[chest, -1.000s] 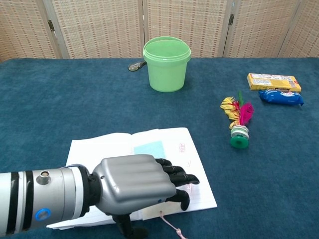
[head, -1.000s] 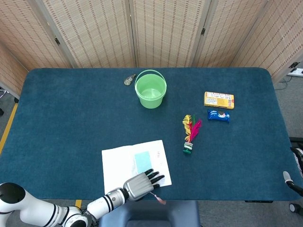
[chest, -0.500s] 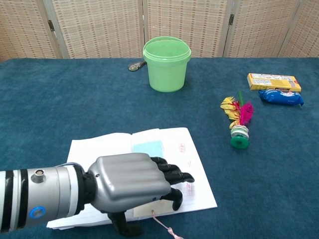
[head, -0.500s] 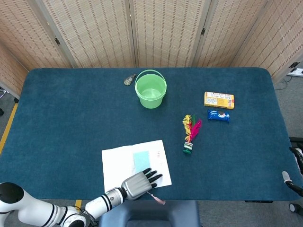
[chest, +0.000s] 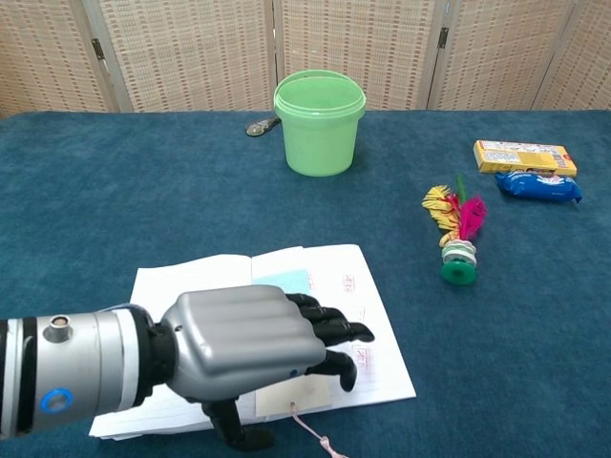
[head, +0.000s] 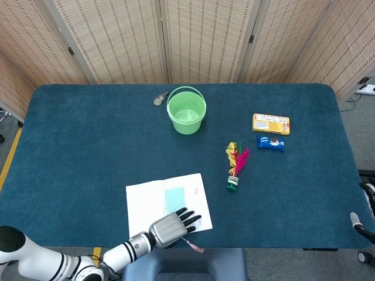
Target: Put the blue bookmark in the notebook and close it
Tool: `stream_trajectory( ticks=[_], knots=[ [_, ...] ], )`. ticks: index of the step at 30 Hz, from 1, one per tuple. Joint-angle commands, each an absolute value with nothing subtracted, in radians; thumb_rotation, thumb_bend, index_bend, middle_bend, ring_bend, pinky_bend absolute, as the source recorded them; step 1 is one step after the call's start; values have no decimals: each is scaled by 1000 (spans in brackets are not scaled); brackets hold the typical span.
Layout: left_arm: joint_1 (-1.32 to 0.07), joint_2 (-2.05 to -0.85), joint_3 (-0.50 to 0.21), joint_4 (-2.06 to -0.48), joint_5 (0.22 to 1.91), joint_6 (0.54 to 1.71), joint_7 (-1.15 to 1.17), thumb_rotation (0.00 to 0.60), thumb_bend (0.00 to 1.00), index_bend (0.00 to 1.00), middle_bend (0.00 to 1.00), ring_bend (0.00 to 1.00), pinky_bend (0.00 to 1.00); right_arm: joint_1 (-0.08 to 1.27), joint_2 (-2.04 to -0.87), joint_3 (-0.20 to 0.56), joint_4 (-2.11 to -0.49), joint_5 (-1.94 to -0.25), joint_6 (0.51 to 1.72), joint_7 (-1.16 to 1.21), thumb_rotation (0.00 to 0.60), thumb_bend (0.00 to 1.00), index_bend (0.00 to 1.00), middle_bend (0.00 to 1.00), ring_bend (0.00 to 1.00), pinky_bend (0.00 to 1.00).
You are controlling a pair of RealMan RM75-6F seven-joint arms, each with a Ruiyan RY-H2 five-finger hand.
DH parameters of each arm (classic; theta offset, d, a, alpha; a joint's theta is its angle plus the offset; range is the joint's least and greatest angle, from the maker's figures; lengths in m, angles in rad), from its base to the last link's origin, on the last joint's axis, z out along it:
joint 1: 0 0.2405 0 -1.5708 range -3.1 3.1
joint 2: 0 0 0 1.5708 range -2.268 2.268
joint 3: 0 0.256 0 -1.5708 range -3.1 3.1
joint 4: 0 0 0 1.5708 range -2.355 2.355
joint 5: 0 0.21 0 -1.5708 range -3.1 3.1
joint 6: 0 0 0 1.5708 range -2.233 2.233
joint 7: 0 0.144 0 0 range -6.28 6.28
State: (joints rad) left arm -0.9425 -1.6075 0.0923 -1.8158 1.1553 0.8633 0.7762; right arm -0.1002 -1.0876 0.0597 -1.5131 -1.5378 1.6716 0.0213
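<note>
Left hand (chest: 250, 345) hovers palm-down over the open notebook (chest: 358, 305), fingers slightly curled and apart, gripping nothing; blue bookmark (chest: 289, 281) just beyond

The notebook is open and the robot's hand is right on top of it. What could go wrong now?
The left hand covers the near part of the open notebook, and the blue bookmark lies loose on the page just beyond the fingers, so a sweep might slide it off. The notebook sits close to the table's near edge, so a push toward the robot could tip it over. A thin pink cord trails by the fingers and might snag.
</note>
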Motion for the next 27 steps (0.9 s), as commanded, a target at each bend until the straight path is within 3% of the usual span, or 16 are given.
stream_trajectory(
  ticks=[1, 16, 27],
  knots=[
    [-932, -1574, 87, -1841, 1186, 885, 752, 600, 316, 210, 0, 0, 137, -99, -1087, 60, -1513, -1539, 1671, 22, 600, 263, 161, 93, 94, 141],
    [-815, -1332, 126, -1868, 1449, 1046, 509, 600, 315, 172, 0, 0, 137, -83, -1079, 62, -1531, -1562, 1667, 5, 600, 262, 161, 93, 95, 141],
    [-692, -1296, 212, -1671, 1721, 1216, 259, 600, 315, 172, 0, 0, 137, -74, -1072, 58, -1553, -1575, 1662, -22, 600, 263, 161, 93, 94, 141]
  ],
)
